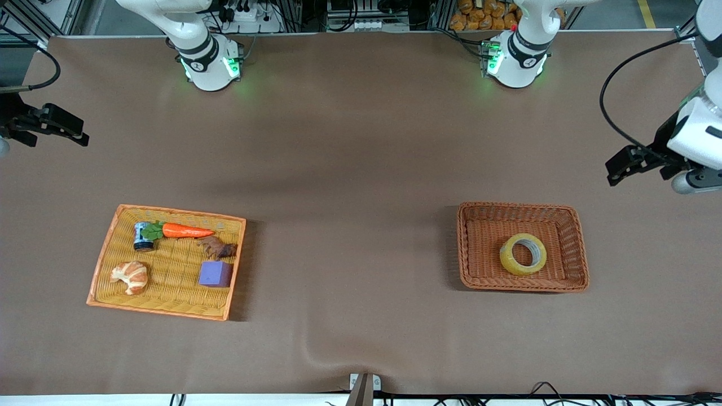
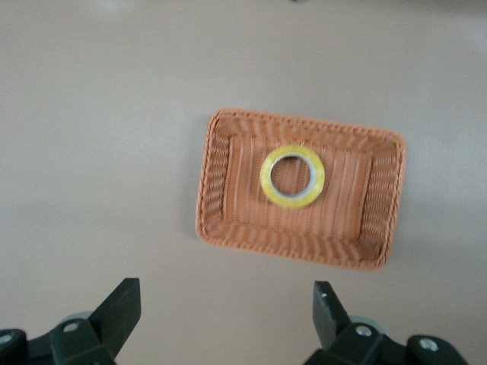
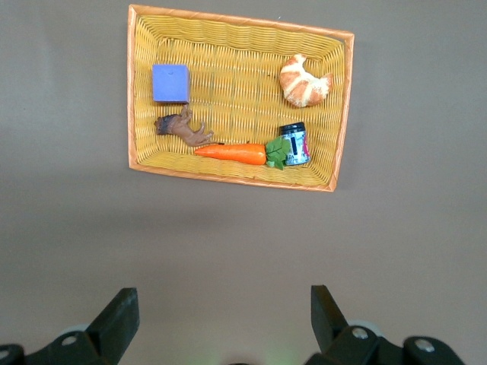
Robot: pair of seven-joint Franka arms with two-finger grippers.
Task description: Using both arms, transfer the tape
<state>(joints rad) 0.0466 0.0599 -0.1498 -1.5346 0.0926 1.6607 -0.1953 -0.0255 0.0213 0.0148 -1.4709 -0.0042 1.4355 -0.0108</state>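
Tape (image 1: 523,254) lies flat in the brown basket (image 1: 575,248) toward the left arm's end of the desk; the left claw (image 1: 626,163) and right claw (image 1: 56,127) hang high, apart. Left wrist view: fingers spread wide, empty; gripping the flat ring could skid it against the weave. Right wrist view: claw equally wide over bare desk near the yellow tray (image 3: 228,42), whose clutter could obstruct placement.

White arms (image 1: 197,51) with black joint bands, green base lights, black cables.
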